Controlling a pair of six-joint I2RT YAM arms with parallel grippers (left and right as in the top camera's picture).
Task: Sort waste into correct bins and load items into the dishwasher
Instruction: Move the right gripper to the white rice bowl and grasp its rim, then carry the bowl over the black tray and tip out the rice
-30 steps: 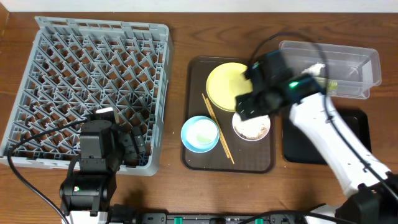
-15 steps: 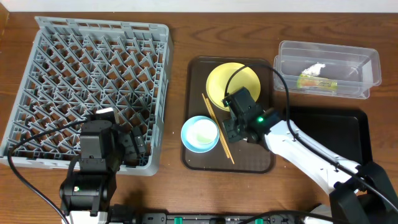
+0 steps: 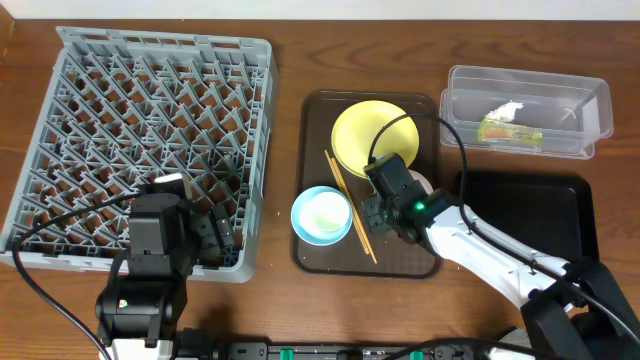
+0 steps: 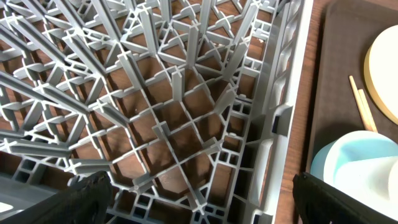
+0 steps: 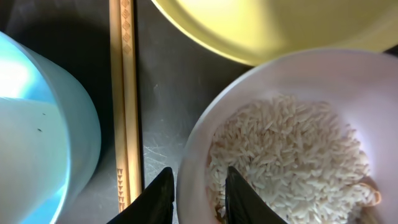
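Note:
My right gripper straddles the near rim of the white bowl, one finger outside and one inside against the beige rice scraps; it is open around that rim. Seen from overhead, this gripper covers most of the white bowl. Beside it on the brown tray lie the chopsticks, the light blue bowl and the yellow plate. My left gripper stands open over the near right corner of the grey dish rack, holding nothing.
The clear tub at the back right holds the green-and-white wrapper and the white tissue. The black tray lies in front of it, under my right arm. The brown serving tray carries the dishes.
My right arm swung from beside the clear tub down to the white bowl, and its jaws are open around the bowl's rim. The left arm stayed still.

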